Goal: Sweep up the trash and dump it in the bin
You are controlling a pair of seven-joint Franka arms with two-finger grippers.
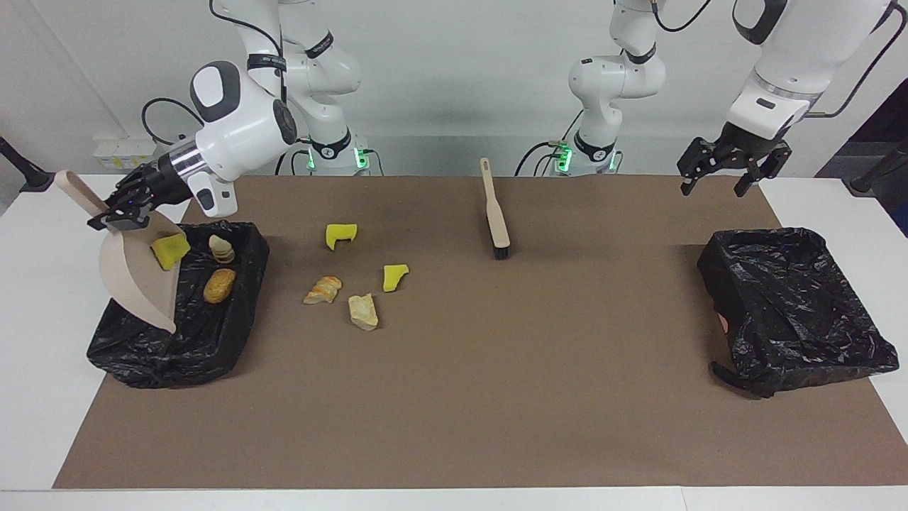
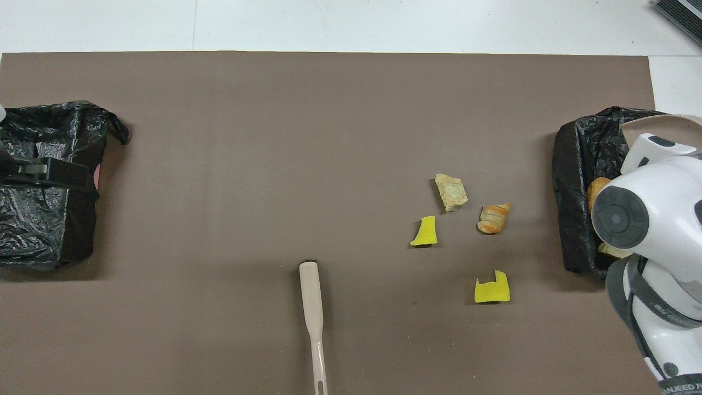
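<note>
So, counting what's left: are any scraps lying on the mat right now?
Yes, four scraps lie on the brown mat beside the bin.

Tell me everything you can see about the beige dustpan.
The dustpan is a plain beige scoop, plastic by its look, with a flat rounded blade and a short handle. The right hand, shut on that handle, holds it tilted steeply, mouth downward, over the black-lined bin at the right arm's end of the table. A yellow chunk lies against its inner face. Its lower edge hangs just above the bin liner; whether it touches cannot be told.
</note>
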